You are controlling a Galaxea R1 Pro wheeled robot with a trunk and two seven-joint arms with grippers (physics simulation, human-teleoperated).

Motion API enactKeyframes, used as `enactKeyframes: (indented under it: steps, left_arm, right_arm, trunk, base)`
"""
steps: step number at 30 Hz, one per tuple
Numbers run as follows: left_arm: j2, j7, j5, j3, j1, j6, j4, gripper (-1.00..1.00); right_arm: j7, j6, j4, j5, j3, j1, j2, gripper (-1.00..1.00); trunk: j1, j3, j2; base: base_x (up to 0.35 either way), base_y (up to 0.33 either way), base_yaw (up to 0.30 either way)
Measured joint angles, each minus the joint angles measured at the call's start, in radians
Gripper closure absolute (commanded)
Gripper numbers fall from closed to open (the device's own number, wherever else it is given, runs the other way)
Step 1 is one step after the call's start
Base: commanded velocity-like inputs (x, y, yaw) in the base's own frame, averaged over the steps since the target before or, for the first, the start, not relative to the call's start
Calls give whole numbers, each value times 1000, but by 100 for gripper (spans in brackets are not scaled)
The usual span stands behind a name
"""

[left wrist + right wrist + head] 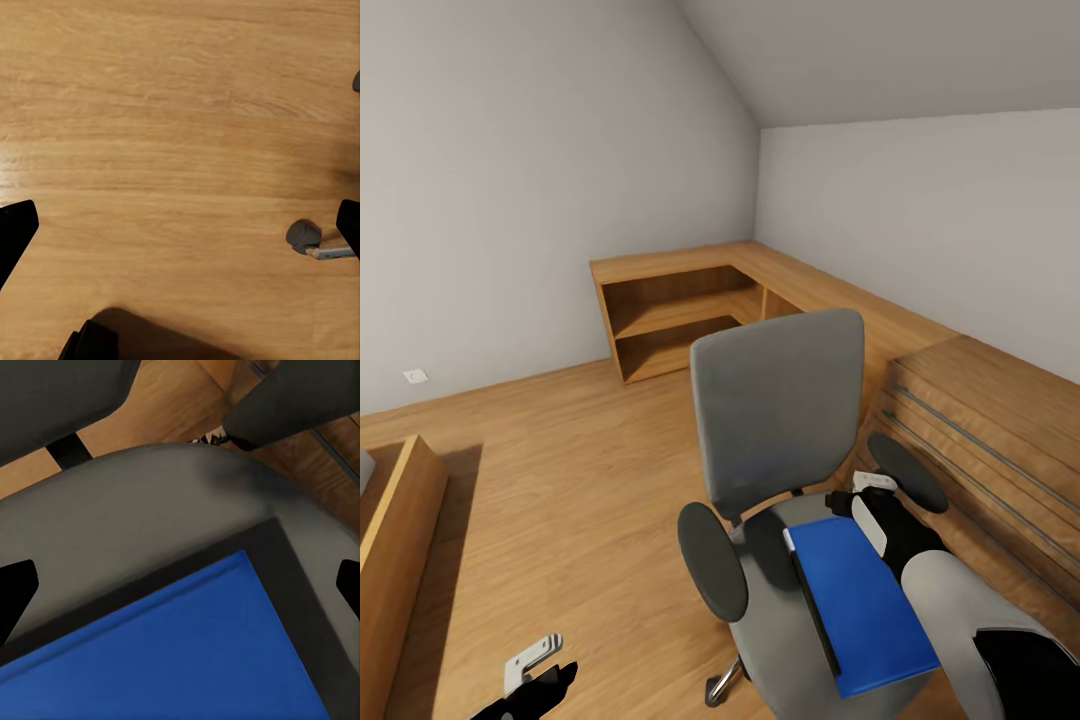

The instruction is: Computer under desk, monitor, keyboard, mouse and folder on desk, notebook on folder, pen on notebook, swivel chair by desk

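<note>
A: Head view: where's the blue folder (870, 610)?

B: Flat on the seat of the grey swivel chair (775, 410), which stands beside a light-wood drawer chest (1000, 440).

A: And the right gripper (870, 497)?

B: Over the seat's back edge, just above the folder, fingers spread apart, gripping nothing.

A: The left gripper (535, 665)?

B: High over the wood floor (180, 112), fingers also apart, with a chair castor (303, 236) in view below.
</note>
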Motion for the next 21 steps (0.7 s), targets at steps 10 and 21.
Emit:
enactKeyframes:
  steps: [10,21]
  left_arm:
    - [0,0,0,0,0,0,0,-100]
    - [0,0,0,0,0,0,0,-100]
  right_arm:
    - [0,0,1,0,0,0,1,-100]
    - [0,0,1,0,0,0,1,-100]
  trunk:
    - [31,-25,-56]
    - [69,-56,-126]
  base:
    - [0,0,0]
    - [0,0,0]
